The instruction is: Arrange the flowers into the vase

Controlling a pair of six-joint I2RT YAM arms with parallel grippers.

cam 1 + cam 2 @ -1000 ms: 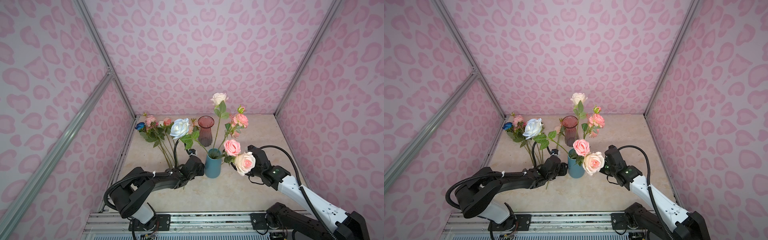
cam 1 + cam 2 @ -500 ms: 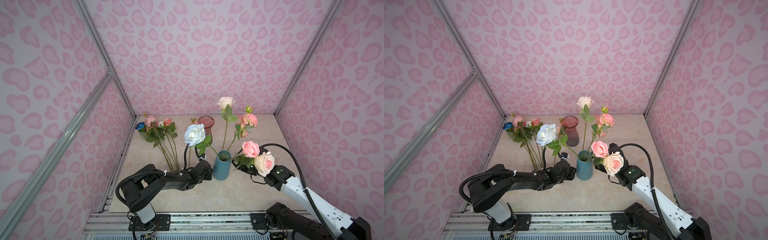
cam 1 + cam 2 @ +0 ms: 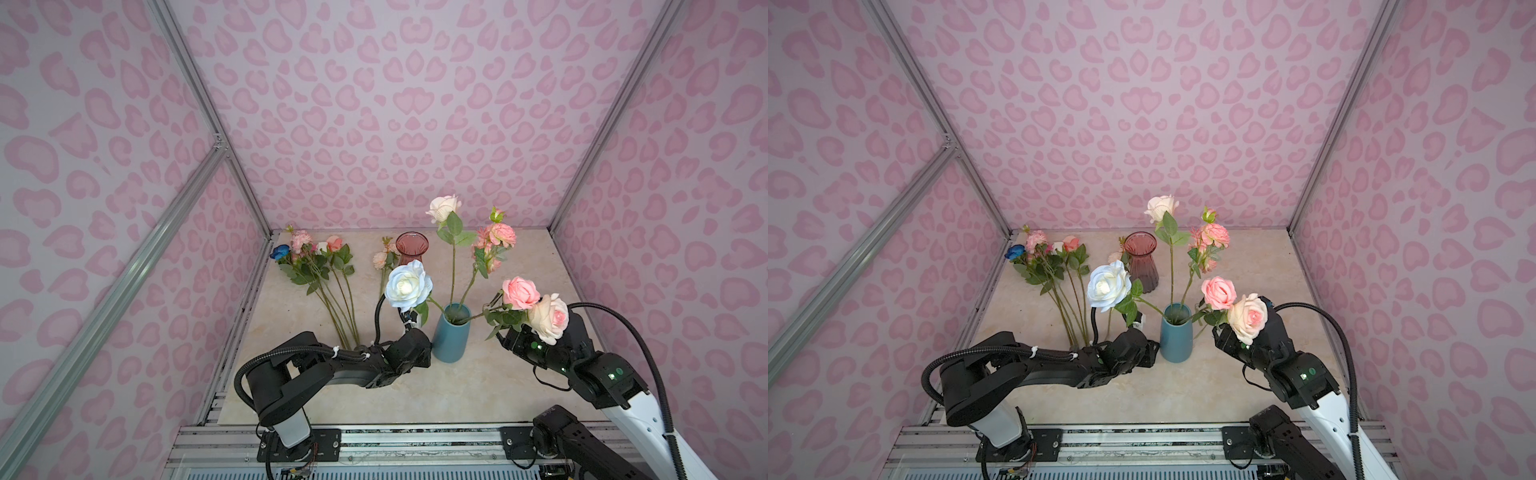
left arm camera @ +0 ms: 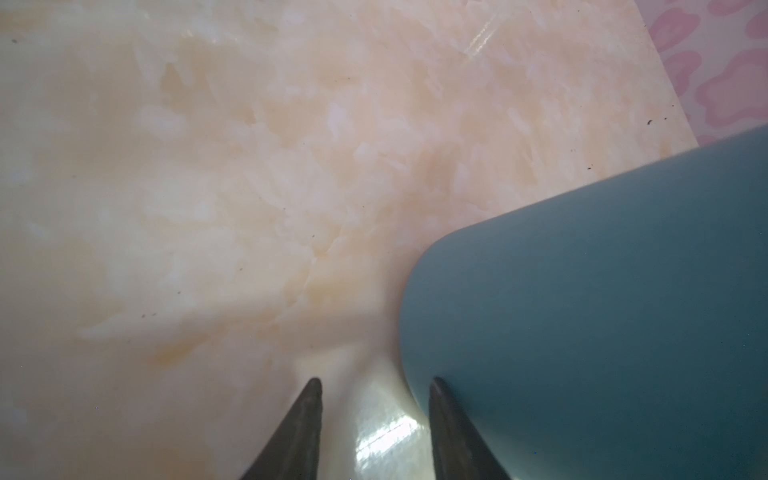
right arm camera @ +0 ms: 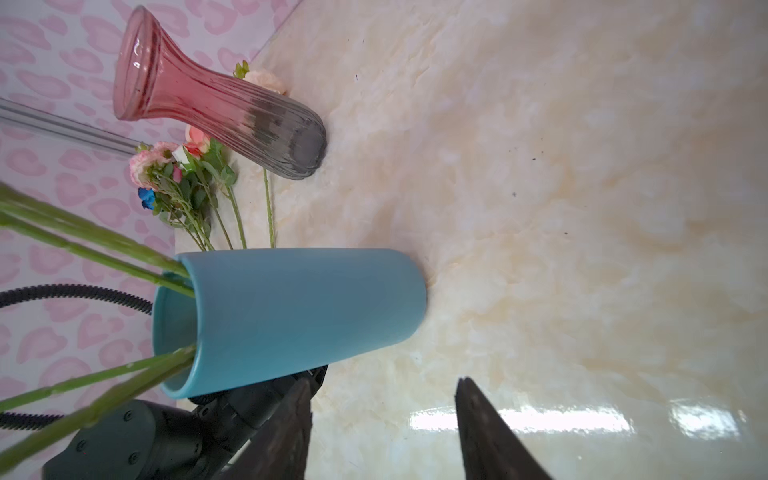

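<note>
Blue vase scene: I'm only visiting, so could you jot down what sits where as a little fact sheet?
Blue vase: upright, front middle, holding several stems
In it: white-blue rose, cream rose, pink spray, pink rose, peach rose
Red glass vase: upright, empty, behind the blue one
Loose flowers: lying flat, back left
Left pincer: open, empty, low beside the blue vase's base
Right pincer: open, empty, to the blue vase's right, apart from it
</note>
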